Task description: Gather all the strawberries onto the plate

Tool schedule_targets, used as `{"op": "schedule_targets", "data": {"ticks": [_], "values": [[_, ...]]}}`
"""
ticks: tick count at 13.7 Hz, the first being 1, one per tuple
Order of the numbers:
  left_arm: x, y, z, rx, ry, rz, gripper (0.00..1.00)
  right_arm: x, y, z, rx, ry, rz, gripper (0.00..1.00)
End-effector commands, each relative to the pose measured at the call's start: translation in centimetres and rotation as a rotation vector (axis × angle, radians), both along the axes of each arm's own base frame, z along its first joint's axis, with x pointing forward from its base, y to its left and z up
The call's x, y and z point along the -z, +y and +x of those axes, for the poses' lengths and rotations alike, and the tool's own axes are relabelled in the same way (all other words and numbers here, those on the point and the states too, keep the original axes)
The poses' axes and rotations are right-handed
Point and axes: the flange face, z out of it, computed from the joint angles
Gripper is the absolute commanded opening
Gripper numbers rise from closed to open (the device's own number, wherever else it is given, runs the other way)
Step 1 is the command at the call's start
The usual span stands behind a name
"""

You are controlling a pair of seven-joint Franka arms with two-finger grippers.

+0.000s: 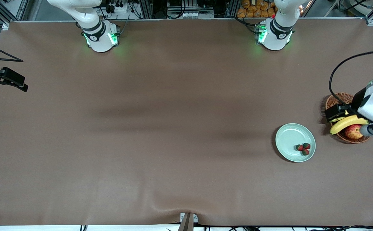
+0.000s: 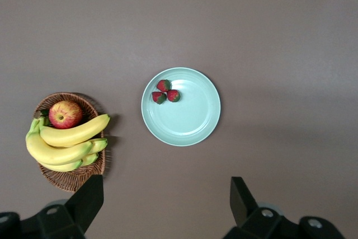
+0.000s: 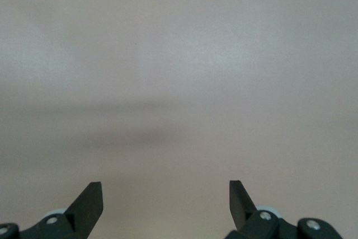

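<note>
Front view shows all three strawberries (image 1: 303,149) clustered on the plate (image 1: 287,138), beside the basket (image 1: 335,100). Left gripper (image 2: 166,208) hovers over the basket, nearer; right gripper (image 3: 166,202) waits over the table's other end. Both stand open and empty.

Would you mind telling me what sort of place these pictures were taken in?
Most likely a robotics lab or test bench, not a kitchen. Two robot arm bases stand along one edge of a large brown-covered table, aluminium framing and cables run past that edge, and the only props are a plate of strawberries and a fruit basket.
</note>
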Motion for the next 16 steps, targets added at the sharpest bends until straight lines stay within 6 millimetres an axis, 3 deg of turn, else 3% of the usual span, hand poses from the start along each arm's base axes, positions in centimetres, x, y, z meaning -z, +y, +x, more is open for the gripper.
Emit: {"op": "schedule_targets", "data": {"ticks": [1,5,7,11,16], "values": [[-2.1,0.1,-2.1,0.001,0.010,-0.016,1.00,-0.3,-0.1,-0.3,-0.007,-0.010,-0.008,1.00],[-5.5,4.5,-5.9,0.018,0.051,-0.108,1.00,-0.3,-0.1,-0.3,-0.007,-0.009,-0.006,1.00],[-5.9,5.5,-7.8,0.012,0.061,-0.123,1.00,-0.2,-0.2,-0.2,-0.005,-0.009,-0.006,1.00],[-5.4,5.1,-10.6,0.018,0.071,-0.124,1.00,-0.1,-0.1,-0.1,-0.007,-0.010,-0.006,1.00],[-6.3,4.7,-11.2,0.050,0.052,-0.112,1.00,-0.1,-0.2,-0.1,-0.008,-0.012,-0.006,1.00]]}}
